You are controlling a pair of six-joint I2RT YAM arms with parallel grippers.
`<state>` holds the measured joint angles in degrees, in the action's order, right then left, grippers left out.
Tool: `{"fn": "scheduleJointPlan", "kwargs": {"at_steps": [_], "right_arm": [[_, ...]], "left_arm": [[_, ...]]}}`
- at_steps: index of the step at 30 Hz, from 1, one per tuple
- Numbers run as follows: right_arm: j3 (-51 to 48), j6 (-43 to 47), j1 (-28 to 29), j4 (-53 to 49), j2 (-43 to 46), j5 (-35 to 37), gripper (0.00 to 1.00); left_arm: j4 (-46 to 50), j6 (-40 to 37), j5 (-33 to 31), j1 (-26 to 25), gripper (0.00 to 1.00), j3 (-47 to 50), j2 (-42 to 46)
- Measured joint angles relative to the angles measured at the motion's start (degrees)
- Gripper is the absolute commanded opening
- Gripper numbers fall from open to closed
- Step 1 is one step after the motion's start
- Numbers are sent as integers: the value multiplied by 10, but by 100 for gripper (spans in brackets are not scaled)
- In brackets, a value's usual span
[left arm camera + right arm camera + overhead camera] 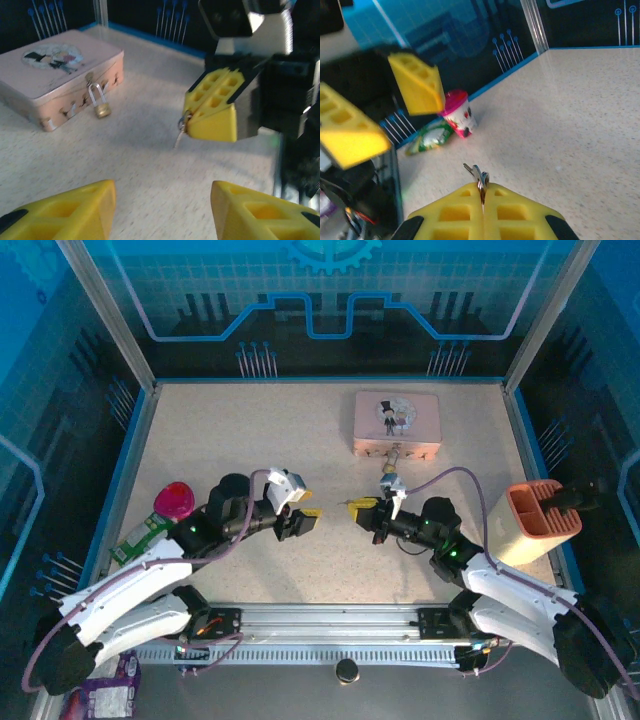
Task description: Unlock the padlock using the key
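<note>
One shut pink tin [397, 422] carries the padlock [101, 107] on its hasp; an orange holder [543, 518] holds a dark tool [577, 498]. Above the speckled table [250, 440] the right gripper [482, 189] pinches the key [479, 176], and the left gripper [163, 197] stands parted.

This is a robot lab cell: a speckled table [240, 430] walled at nine, twelve and three o'clock by blue circuit-printed panels [200, 300] on aluminium posts [105, 310], with a left arm [130, 585] and right arm [510, 590] bolted to a rail [320, 620] at six.
</note>
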<state>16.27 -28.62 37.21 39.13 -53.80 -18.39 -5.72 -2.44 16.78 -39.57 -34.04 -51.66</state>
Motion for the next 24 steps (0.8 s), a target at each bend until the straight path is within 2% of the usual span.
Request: {"fn": "scheduleJointPlan", "kwargs": {"at_steps": [6,12,15,22,24], "right_arm": [[-5,-77,43,134,-47,30,0],[-4,-96,56,170,-49,32,0],[-4,-96,59,164,-36,35,0],[-4,-96,69,158,-27,44,0],[0,-97,71,156,-28,46,0]], "left_arm": [[-164,115,63,13,51,45,-42],[-285,196,129,51,48,50,-82],[-323,223,162,58,43,50,-97],[-360,251,209,58,40,50,-110],[-366,256,215,58,35,50,-110]]}}
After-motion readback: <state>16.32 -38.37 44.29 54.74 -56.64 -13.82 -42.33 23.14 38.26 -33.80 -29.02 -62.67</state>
